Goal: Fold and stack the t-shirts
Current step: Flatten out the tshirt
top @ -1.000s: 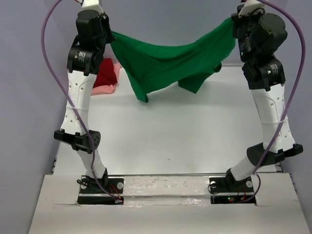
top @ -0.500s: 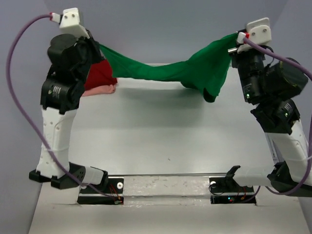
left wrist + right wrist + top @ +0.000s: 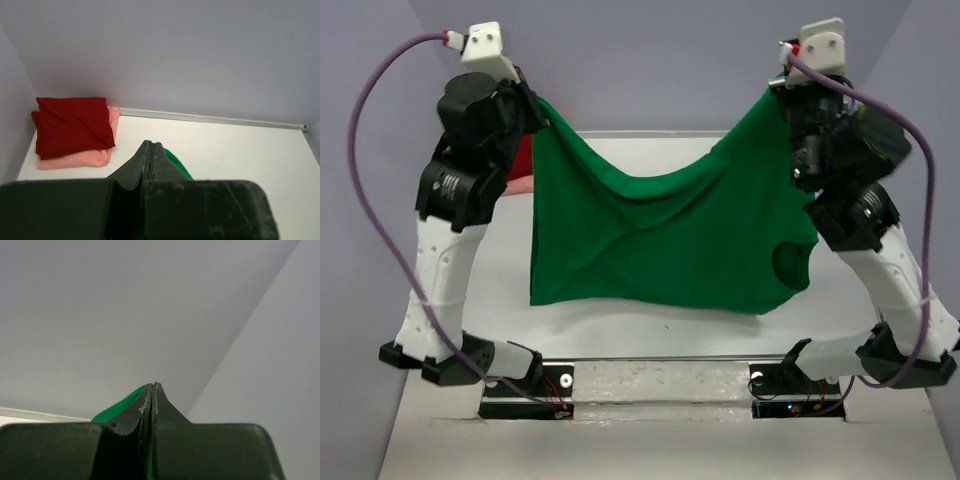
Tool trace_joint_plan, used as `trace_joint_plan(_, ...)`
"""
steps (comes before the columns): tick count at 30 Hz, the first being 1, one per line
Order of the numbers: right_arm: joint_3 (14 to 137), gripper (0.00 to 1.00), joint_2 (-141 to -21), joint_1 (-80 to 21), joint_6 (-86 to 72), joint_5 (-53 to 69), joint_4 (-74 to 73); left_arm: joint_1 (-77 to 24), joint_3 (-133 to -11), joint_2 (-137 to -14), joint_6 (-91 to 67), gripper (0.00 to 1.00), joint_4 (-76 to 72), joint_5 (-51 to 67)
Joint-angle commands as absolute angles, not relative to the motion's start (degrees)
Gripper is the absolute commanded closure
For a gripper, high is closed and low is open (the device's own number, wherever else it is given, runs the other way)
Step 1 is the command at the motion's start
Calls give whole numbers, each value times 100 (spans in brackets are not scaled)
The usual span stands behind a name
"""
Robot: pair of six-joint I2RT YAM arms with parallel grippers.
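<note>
The bright green t-shirt [image 3: 660, 235] hangs spread out in the air between my two arms, its lower hem level above the table near the front. My left gripper [image 3: 532, 108] is shut on its upper left corner, and a sliver of the green t-shirt [image 3: 177, 165] shows beside the shut left gripper [image 3: 150, 145]. My right gripper [image 3: 782, 92] is shut on the upper right corner, with green cloth [image 3: 122, 405] beside the right gripper [image 3: 152, 385]. The dark red t-shirt [image 3: 72, 125] lies folded on the salmon pink t-shirt [image 3: 75, 159] at the far left corner.
Grey walls [image 3: 175, 55] close the table at the back and sides. The white table [image 3: 240, 150] stretches behind the hanging cloth. Purple cables [image 3: 365, 200] loop beside each arm. The arm bases [image 3: 525, 385] sit at the near edge.
Both arms pulled the green t-shirt toward the front and raised it. It went from a bunched, twisted band to a flat hanging sheet. Both grips stayed shut.
</note>
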State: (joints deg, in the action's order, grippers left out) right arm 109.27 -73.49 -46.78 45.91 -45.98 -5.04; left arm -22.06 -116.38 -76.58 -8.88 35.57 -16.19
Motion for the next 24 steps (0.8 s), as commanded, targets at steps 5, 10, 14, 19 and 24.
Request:
trace_joint_plan(5,12671,100,-9305,-2577,2823,-2726,-1713,-2014,-13119,-10031,-826,100,3129,-1214)
trace_joint_plan(10,13894,100,-10343,-2092,2716,-2241,-1969,-1635,-14809,-11380,-765,100,3200,-862)
trace_joint_plan(14,14343,100,-10608,-2092,2681,-2145,-2135,-1582,-14345,-11234,-607,100,2734,-852)
trace_joint_plan(19,14677,100,-10617,-2039,2733,-2144,-2250,-1582,-14395,-10995,-712,100,2697,-774)
trace_joint_plan(24,14599,100,-10249,-2162,2795,-2224,-2303,-1617,-14407,-10539,-800,100,2646,-659)
